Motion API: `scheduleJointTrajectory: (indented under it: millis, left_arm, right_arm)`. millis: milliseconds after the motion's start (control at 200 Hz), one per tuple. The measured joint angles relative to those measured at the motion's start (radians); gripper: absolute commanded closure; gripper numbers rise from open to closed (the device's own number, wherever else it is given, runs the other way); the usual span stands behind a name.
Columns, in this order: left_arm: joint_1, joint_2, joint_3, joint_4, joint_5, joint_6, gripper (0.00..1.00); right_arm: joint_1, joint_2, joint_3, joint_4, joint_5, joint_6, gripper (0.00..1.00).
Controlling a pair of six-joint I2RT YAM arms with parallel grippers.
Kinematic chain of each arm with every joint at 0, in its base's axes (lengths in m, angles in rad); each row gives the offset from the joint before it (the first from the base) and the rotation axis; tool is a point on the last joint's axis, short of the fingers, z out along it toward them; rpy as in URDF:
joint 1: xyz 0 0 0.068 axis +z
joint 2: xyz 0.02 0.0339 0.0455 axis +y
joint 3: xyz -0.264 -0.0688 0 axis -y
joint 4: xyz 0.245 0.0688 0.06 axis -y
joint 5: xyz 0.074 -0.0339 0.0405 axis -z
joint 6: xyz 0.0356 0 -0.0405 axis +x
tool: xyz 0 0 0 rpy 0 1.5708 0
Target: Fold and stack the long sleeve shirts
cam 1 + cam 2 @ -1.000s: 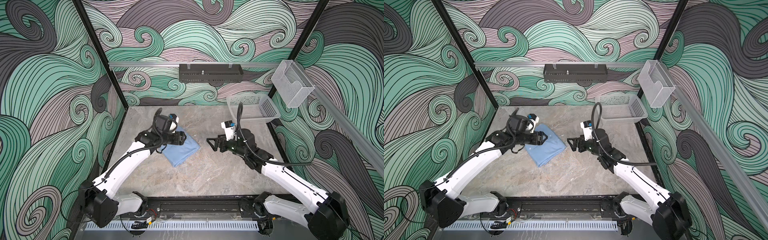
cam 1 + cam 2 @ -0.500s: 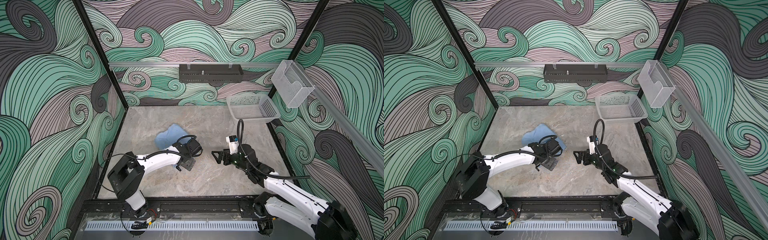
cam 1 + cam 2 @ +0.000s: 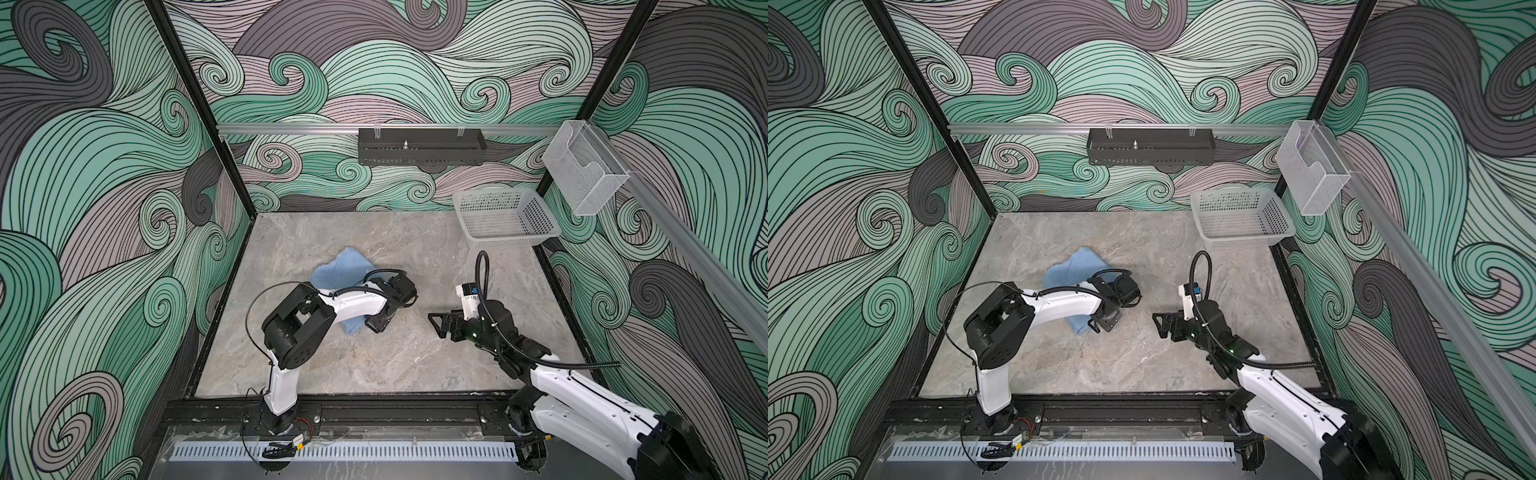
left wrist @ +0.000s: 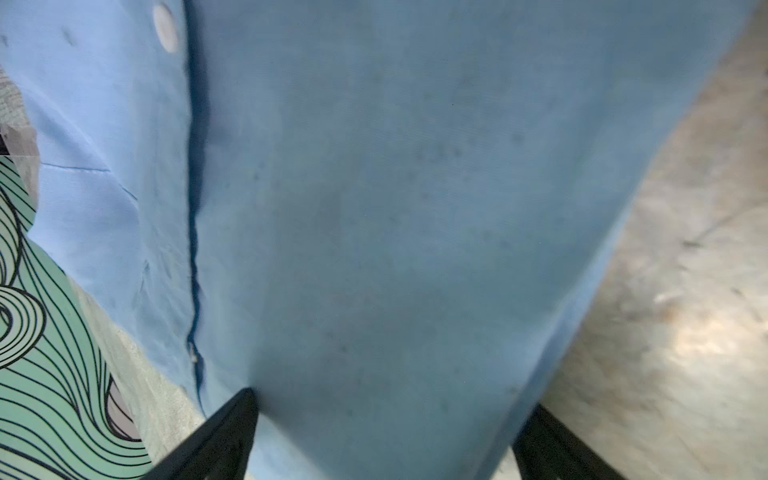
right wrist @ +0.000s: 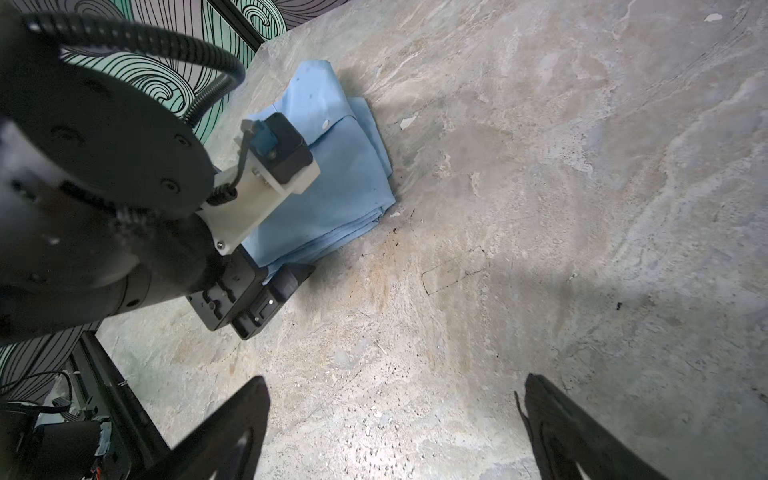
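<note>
In both top views we see the shirt (image 3: pixel 345 266), thin pale-blue cloth folded to a rough square, lying left of centre on the mottled stone table (image 3: pixel 374 365). The left gripper (image 3: pixel 376 324) is at its near corner; the right gripper (image 3: pixel 436 322) hangs well apart over bare slab. From the left wrist, smooth weave and a white button (image 4: pixel 165 27) fill the space between spread jaws. From the right wrist, its jaws stand wide over gritty stone, layered shirt edges beyond
</note>
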Motion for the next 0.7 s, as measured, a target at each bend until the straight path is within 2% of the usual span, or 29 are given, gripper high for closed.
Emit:
scheduleJointTrajectory:
  millis: [190,325,435,615,701]
  left_arm:
    - [0.034,0.045,0.05,-0.028,0.001,0.018,0.22]
    - [0.044,0.083,0.087,-0.051,0.011,0.036,0.37]
    - [0.064,0.097,0.11,-0.069,0.06,0.051,0.55]
    - [0.115,0.134,0.158,-0.104,0.105,0.063,0.67]
    - [0.136,0.15,0.176,-0.114,0.124,0.073,0.84]
  right_arm:
    - [0.0,-0.019,-0.003,0.002,0.0,0.0,0.06]
    - [0.0,-0.019,-0.003,0.006,0.0,0.0,0.07]
    - [0.0,-0.024,-0.003,0.007,0.0,0.0,0.08]
    - [0.001,-0.05,-0.003,0.0,-0.001,-0.001,0.09]
    - [0.001,-0.068,-0.003,-0.011,-0.001,-0.002,0.09]
